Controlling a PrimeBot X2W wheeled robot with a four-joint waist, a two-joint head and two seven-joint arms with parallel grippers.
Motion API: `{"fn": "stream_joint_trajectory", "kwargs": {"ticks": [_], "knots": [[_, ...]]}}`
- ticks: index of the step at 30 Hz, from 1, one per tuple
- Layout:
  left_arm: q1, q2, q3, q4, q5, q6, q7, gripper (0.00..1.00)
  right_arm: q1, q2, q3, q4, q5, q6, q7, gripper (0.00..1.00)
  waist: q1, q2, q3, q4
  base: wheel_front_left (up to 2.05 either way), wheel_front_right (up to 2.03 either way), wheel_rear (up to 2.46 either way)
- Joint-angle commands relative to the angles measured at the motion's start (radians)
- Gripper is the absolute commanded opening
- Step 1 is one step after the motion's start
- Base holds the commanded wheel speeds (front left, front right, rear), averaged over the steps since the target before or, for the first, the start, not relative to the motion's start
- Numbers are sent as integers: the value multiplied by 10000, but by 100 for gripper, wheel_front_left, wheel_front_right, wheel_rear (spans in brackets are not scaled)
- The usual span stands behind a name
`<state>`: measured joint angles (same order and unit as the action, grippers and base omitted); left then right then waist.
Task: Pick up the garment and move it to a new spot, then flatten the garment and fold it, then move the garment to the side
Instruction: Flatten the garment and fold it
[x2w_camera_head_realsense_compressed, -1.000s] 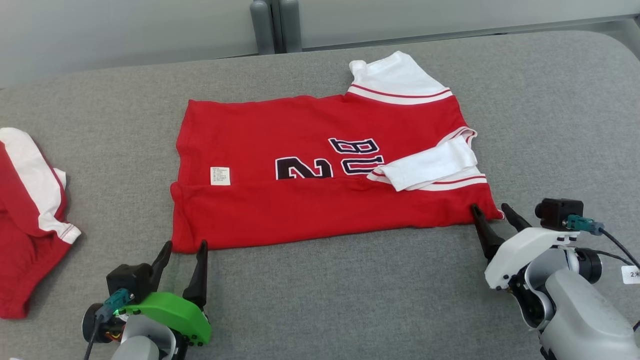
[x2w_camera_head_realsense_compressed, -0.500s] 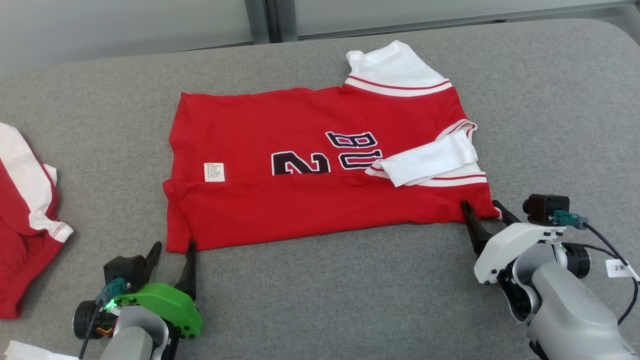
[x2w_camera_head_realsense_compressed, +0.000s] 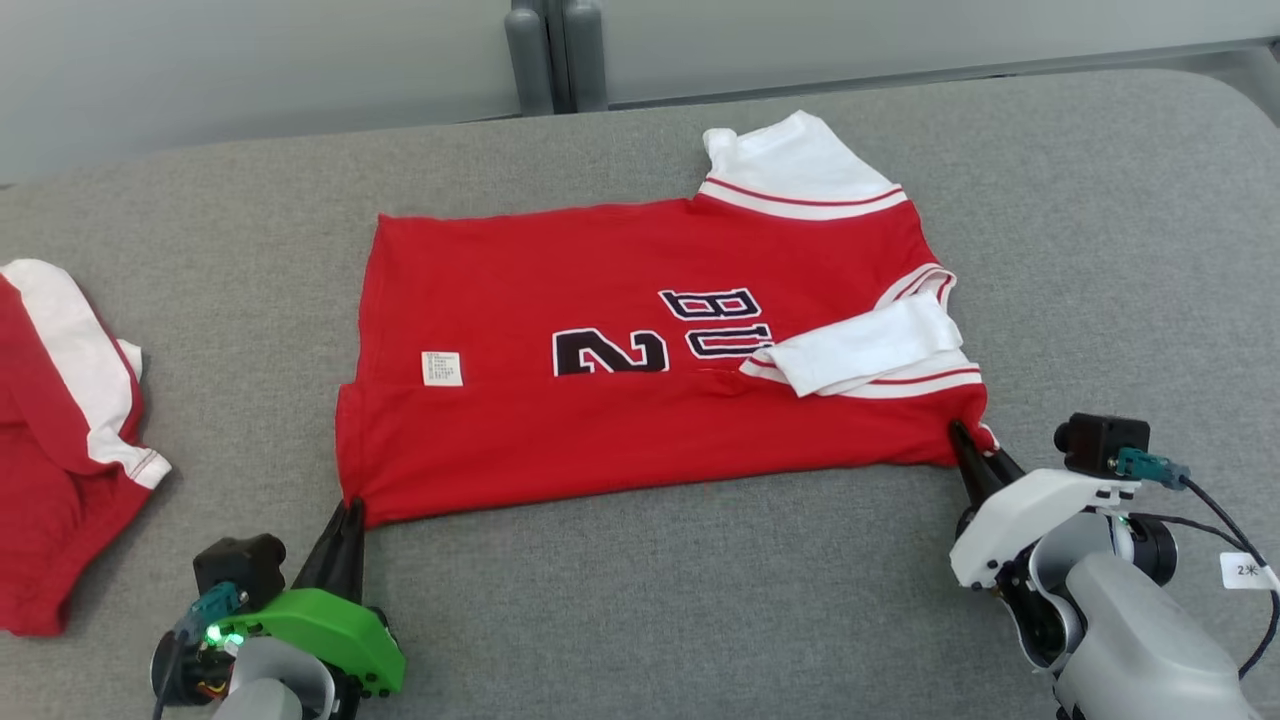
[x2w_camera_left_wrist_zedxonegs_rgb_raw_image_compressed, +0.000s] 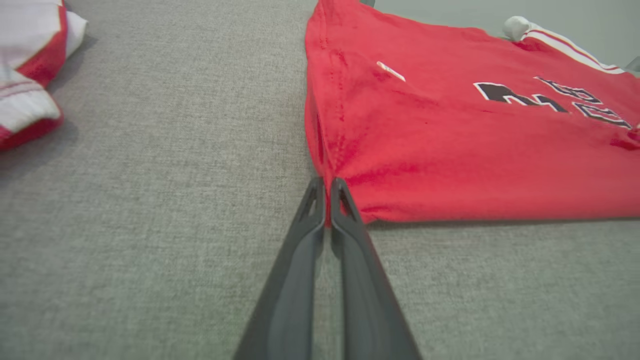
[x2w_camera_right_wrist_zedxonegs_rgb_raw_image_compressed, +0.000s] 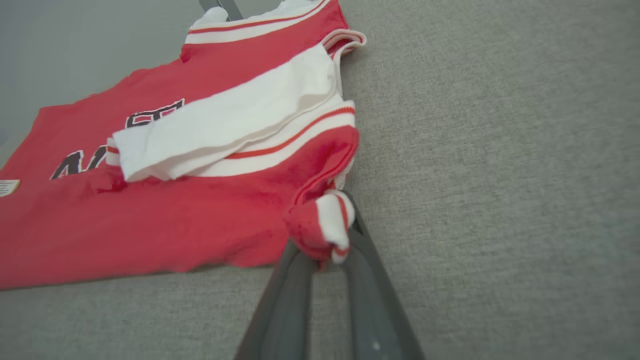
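1. On the grey bench (x2w_camera_head_realsense_compressed: 700, 600), in the head view, the red shirt (x2w_camera_head_realsense_compressed: 640, 350) lies flat in the middle with its near long side folded up over itself. One white sleeve (x2w_camera_head_realsense_compressed: 860, 350) is tucked across the front, so the shirt makes a neat long shape. The left claw (x2w_camera_head_realsense_compressed: 345, 520) pinches the near left corner. The right claw (x2w_camera_head_realsense_compressed: 975, 455) pinches the near right corner. I think they hold both ends of the same edge so they can tug it straight and flat. Another red and white garment (x2w_camera_head_realsense_compressed: 60, 450) lies well apart at the left side. The shirt rests right on the bench, not inside a box or basket.

2. In the left wrist view, the left claw (x2w_camera_left_wrist_zedxonegs_rgb_raw_image_compressed: 327, 186) is squeezed almost fully together, and its tips nip the very corner of the red shirt (x2w_camera_left_wrist_zedxonegs_rgb_raw_image_compressed: 450, 140). Only a thin bit of cloth sits between them. The bench (x2w_camera_left_wrist_zedxonegs_rgb_raw_image_compressed: 150, 200) is right under the tips, so the claw comes in low.

3. In the right wrist view, the right claw (x2w_camera_right_wrist_zedxonegs_rgb_raw_image_compressed: 327, 250) is closed on a small bunch of red and white cloth at the corner of the red shirt (x2w_camera_right_wrist_zedxonegs_rgb_raw_image_compressed: 175, 215). The bunch sticks out past the fingers, so the grip looks firm. The white sleeve (x2w_camera_right_wrist_zedxonegs_rgb_raw_image_compressed: 225, 120) lies loose on top and might slide when the edge is tugged.
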<state>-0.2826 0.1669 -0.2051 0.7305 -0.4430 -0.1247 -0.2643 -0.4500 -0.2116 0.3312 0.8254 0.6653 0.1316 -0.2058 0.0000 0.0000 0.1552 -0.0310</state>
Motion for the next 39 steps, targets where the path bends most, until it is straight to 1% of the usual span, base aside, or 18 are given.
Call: {"fn": "stream_joint_trajectory", "kwargs": {"ticks": [1, 8, 14, 16, 19, 20, 21, 22, 23, 30, 34, 39], "knots": [[305, -2, 76, -168, -117, -38, 2, 0, 318, -141, 15, -147, 119, -18, -102, 0, 0, 0, -356, 68, 0, 0, 0], [1689, -173, 96, -1047, -192, -46, 0, 0, 1712, -494, -141, -1232, 481, -18, 34, 0, 0, 0, -920, 175, 0, 0, 0], [2783, -281, 35, -1657, -189, 94, 1, 0, 3310, -696, -806, -2475, 451, -18, 451, 0, 0, 0, -1070, 293, 0, 0, 0], [3015, -354, 15, -1860, -210, 200, 0, 0, 3813, -614, -1172, -2876, 368, -18, 600, 0, 0, 0, -1105, 331, 0, 0, 0], [3209, -324, 34, -1994, -301, 211, 0, 0, 4384, -383, -1699, -3508, 186, -18, 916, 0, 0, 0, -1132, 340, 0, 0, 0], [3224, -309, 17, -2020, -268, 225, 0, 2, 4515, -320, -1842, -3685, 104, -18, 1023, 0, 0, 0, -1143, 339, 0, 0, 0], [3204, -265, 9, -2099, -135, 284, 1, 74, 4622, -262, -2020, -3903, -81, -18, 1060, 43, 0, 0, -1158, 334, 0, 0, 0], [3179, -257, 23, -2165, -74, 330, 1, 100, 4676, -207, -2135, -4071, -250, -18, 1112, 81, 0, 0, -1176, 326, 0, 0, 0], [3151, -288, 80, -2274, -67, 365, 0, 100, 4732, -112, -2257, -4279, -476, -18, 1176, 100, 0, 0, -1201, 315, 0, 0, 0], [2861, -354, 656, -3392, 532, 658, 1, 100, 4506, 472, -2852, -5701, -1879, -15, 1141, 100, 0, 0, -1293, 239, 0, 0, 0], [2635, -327, 1107, -4022, 843, 738, 0, 100, 4304, 790, -2758, -6316, -2537, -15, 800, 100, 0, 0, -1303, 225, 0, 0, 0], [2453, -390, 1630, -4729, 1344, 686, 1, 100, 4235, 1031, -2591, -6771, -3291, -15, 85, 100, 0, 0, -1375, 285, 0, 0, 0]]}}
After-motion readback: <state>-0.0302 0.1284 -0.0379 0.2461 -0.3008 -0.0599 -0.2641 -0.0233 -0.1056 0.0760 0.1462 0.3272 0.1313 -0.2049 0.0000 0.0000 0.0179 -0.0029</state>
